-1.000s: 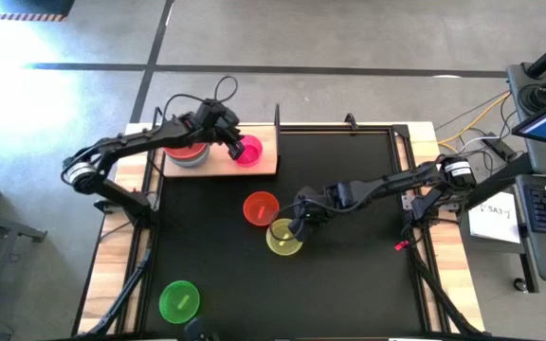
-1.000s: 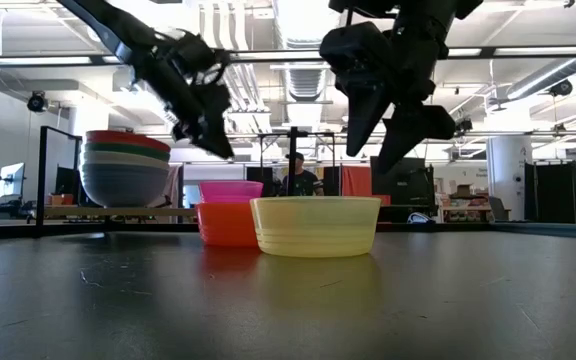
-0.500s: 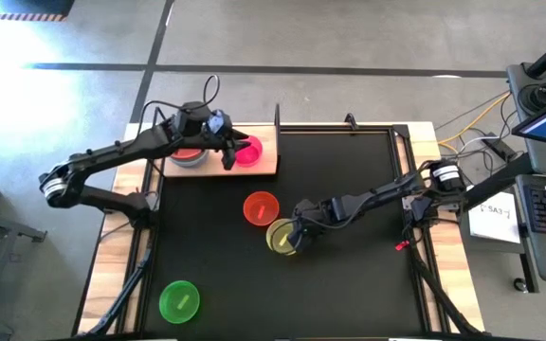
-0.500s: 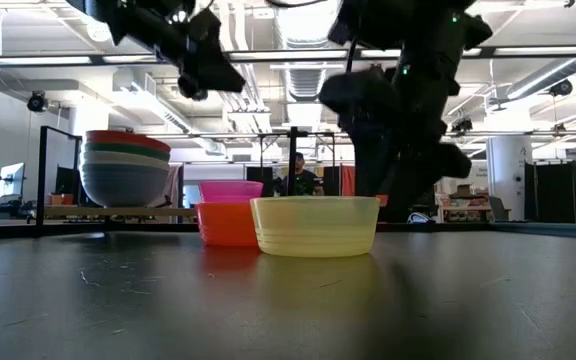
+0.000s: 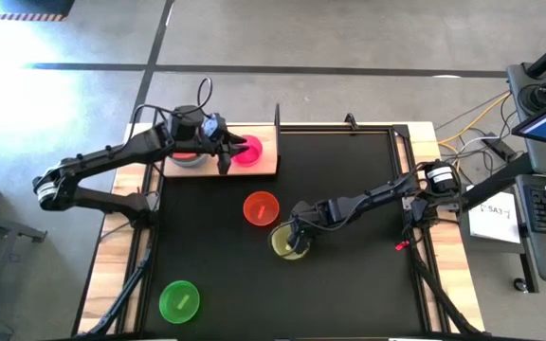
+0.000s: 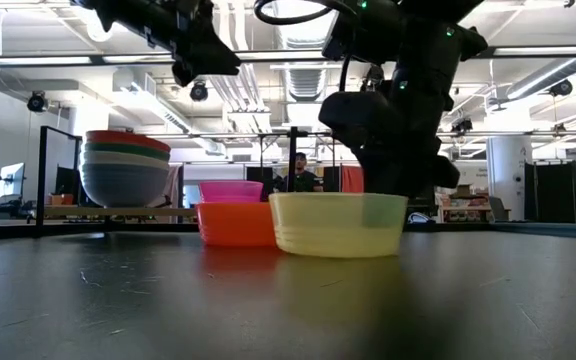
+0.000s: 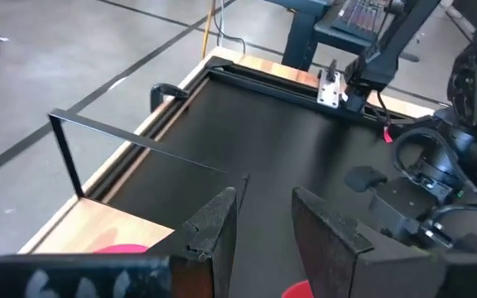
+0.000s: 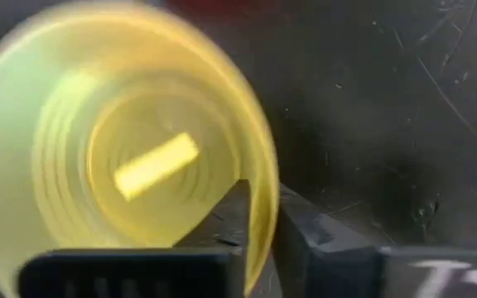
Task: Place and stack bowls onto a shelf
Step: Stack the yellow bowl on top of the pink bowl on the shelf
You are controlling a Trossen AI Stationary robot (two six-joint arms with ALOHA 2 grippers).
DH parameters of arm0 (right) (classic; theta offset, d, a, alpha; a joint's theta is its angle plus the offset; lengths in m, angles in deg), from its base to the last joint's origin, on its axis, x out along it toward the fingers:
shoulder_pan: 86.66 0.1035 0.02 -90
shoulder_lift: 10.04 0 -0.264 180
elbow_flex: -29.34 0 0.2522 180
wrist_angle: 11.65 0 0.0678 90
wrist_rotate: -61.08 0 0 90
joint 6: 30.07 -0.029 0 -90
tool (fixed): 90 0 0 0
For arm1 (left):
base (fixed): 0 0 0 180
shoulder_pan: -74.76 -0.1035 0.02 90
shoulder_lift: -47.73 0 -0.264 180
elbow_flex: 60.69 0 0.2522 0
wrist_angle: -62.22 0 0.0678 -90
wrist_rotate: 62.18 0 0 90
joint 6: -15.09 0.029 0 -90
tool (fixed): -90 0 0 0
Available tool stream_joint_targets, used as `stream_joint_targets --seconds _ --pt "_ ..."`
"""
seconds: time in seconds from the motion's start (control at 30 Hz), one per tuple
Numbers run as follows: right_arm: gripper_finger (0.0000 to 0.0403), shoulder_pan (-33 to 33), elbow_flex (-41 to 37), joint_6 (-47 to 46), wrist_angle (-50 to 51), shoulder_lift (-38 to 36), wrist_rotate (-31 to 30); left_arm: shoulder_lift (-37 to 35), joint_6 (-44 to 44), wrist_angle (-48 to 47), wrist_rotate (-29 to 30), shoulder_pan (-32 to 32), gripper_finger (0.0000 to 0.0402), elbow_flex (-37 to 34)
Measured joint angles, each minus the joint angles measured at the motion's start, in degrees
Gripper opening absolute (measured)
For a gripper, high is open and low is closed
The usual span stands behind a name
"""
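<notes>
The yellow bowl sits mid-mat beside the orange bowl, its rim pinched between the right gripper fingers — one inside, one outside. The mat is open to the right. The green bowl sits alone near the front left corner. On the shelf, the magenta bowl stands beside a stack whose count is unclear. The left gripper hovers there, narrowly parted, holding nothing.

Small round yellow plastic bowl is blurring and getting cut off at frame edge in right wrist view. In high view, right claw is covering pt of it.
</notes>
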Motion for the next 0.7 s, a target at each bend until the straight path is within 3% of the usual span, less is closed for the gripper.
stream_joint_targets --seconds 0.1,0.37,0.57,0.7 --pt "0.0012 0.0 0.0 0.95 0.09 0.0 0.15 0.45 -0.06 -1.09 -0.31 0.9 0.0101 0.0" --pt "0.0009 -0.02 1.29 2.8 2.8 -2.78 1.5 1.91 -0.08 -3.68 -0.33 5.07 0.0101 0.0" --pt "0.0009 -0.04 6.57 6.65 7.23 -6.12 -3.35 2.56 -0.06 -3.09 -0.34 9.0 0.0101 0.0" --pt "0.0009 -0.21 12.45 10.87 13.2 -7.34 -10.71 2.57 1.48 -1.98 -0.33 11.11 0.0101 0.0"
